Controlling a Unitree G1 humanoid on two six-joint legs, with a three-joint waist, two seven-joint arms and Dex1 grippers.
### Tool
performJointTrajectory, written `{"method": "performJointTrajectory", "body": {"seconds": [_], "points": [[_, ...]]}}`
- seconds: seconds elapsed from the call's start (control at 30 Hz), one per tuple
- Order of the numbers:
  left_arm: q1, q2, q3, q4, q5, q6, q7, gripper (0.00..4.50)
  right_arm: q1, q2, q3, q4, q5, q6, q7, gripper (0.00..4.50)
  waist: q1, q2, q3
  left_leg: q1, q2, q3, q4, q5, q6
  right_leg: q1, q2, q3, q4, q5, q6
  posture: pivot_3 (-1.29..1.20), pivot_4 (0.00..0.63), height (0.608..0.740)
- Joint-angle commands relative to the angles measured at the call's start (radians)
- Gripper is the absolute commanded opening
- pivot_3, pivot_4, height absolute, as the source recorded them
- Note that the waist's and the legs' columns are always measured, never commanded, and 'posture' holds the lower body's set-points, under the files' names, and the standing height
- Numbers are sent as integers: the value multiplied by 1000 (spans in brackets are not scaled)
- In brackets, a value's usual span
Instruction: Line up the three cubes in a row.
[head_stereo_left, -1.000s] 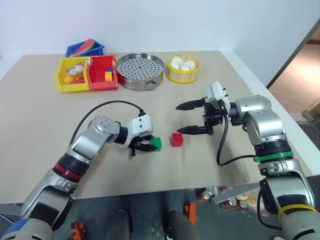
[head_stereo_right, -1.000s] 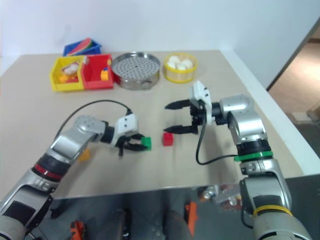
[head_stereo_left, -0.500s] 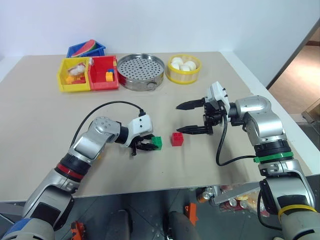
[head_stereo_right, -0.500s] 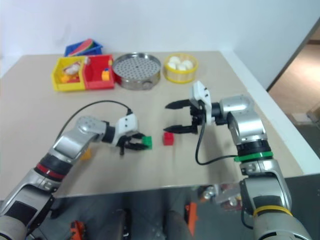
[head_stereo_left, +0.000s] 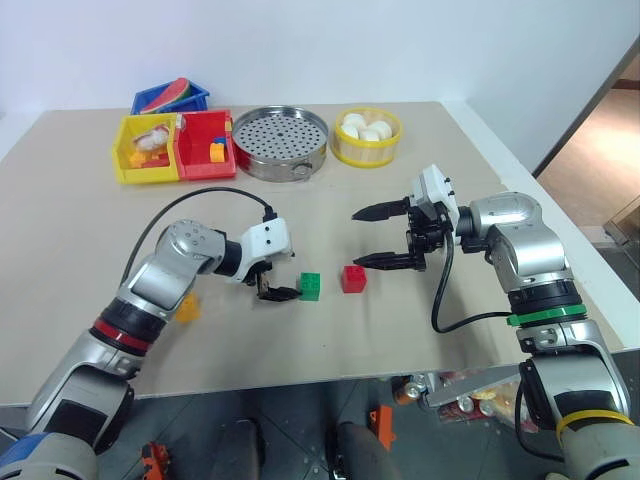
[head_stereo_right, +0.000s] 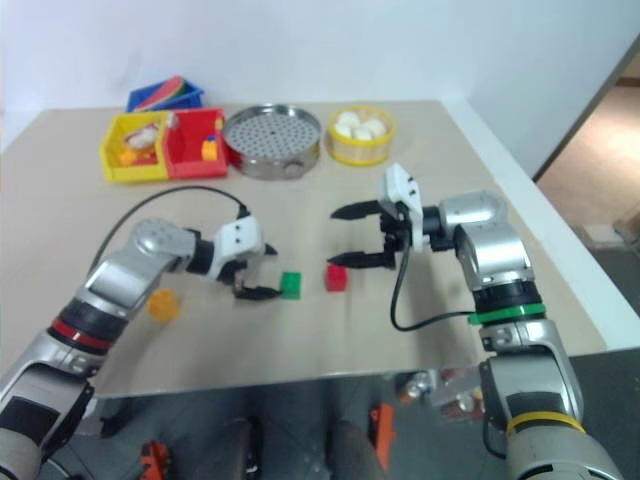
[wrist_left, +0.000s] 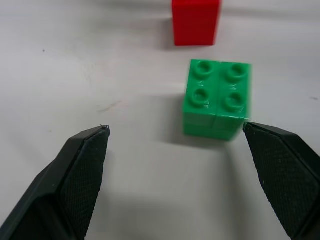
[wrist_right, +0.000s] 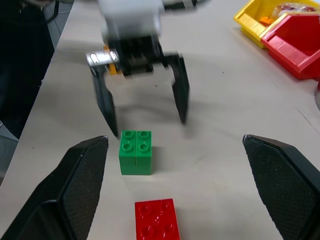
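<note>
The green cube (head_stereo_left: 310, 286) stands on the table with the red cube (head_stereo_left: 353, 278) close to its right, a small gap between them. The yellow-orange cube (head_stereo_right: 163, 305) lies apart at the left, beside my left forearm. My left gripper (head_stereo_left: 283, 278) is open just left of the green cube, and its fingers (wrist_left: 85, 165) do not touch the cube (wrist_left: 217, 97). My right gripper (head_stereo_left: 358, 238) hovers open above and behind the red cube, holding nothing. The right wrist view shows the green cube (wrist_right: 135, 151), the red cube (wrist_right: 155, 219) and the left gripper (wrist_right: 149, 125) behind them.
At the back of the table stand a yellow bin (head_stereo_left: 145, 150), a red bin (head_stereo_left: 205, 145), a blue bin (head_stereo_left: 170, 98), a metal steamer tray (head_stereo_left: 280, 142) and a yellow bowl (head_stereo_left: 367, 135) of white balls. The table's front edge (head_stereo_left: 300, 385) runs well in front of the cubes.
My left gripper has opened, let go of the green cube and drawn back a little to the left and up. The green cube stays beside the red one. The right arm has kept still.
</note>
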Motion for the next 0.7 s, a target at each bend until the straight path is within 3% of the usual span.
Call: {"method": "performJointTrajectory", "body": {"seconds": [0.03,0.17,0.37,0.53,0.7], "points": [[30,45,98,-133,-79,85,-7,4432,-17,-18,-16,-13,3,-10,5,4500,0,0,0,0,0,0,0,0,0,0,0,0,0,0,0,0,150,740],[71,66,219,-254,-165,223,64,4432,-21,-24,-21,-5,3,-11,6,4500,0,0,0,0,0,0,0,0,0,0,0,0,0,0,0,0,150,740],[211,64,418,-426,-215,288,239,4432,-18,-24,-19,6,1,-22,14,4500,-1,0,0,0,0,0,0,0,0,0,0,0,0,0,0,0,150,740],[471,-92,612,-633,-181,236,511,4432,-28,-14,-18,35,-1,-38,18,4500,-2,0,0,1,1,1,0,0,0,1,0,1,0,0,0,0,150,740],[678,-261,684,-805,-114,165,741,4432,-43,-3,2,73,-11,-61,48,4500,1,0,0,1,0,0,0,0,0,2,-1,1,-1,0,0,0,150,740]]}}
